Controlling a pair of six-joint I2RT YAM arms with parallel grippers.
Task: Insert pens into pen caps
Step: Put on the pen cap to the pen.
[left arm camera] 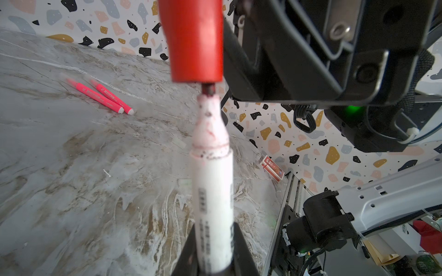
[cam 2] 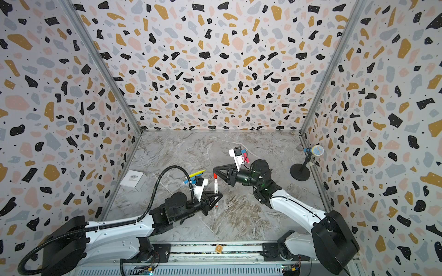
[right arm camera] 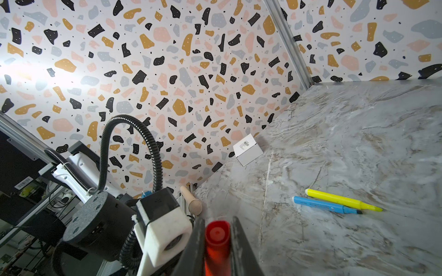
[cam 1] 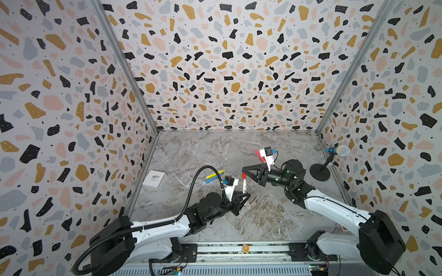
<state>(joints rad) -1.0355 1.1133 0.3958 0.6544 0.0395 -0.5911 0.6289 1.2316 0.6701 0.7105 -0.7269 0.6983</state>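
**Top views.** The left gripper (cam 1: 245,197) is closed on the lower barrel of the white-barrelled printed plastic marker (cam 1: 244,188) and holds it off the marble-pattern tabletop (cam 1: 191,148). The marker's nib end points at the short red-orange plastic cap (cam 1: 243,176), which the right gripper (cam 1: 243,172) pinches tight. Cap and marker meet end to end.
- The slim yellow highlighter (cam 1: 215,174) and light blue pen (cam 1: 211,181) lie side by side near the left wrist.
- Two bright pink pens (cam 1: 258,154) are partly hidden by the right arm's wrist camera.
- A closed white cardboard box (cam 1: 154,179) with a barcode label sits near the left wall; contents not visible.

**Left wrist.** The dark nib sits at the cap's mouth, off-centre and close to the rim. The ink-stained shoulder is outside the cap.
- Risk: a push now could catch the nib on the rim.
- Risk: the marker could lever round in the grip, since it is held far from the nib.
- A small red-and-white pack (left arm camera: 272,168) lies by the rail, closed; contents unknown.

**Right wrist.** The cap is clamped between both fingers with its closed end towards the camera. It is a smooth round tube, so a hard push may slide it backwards.
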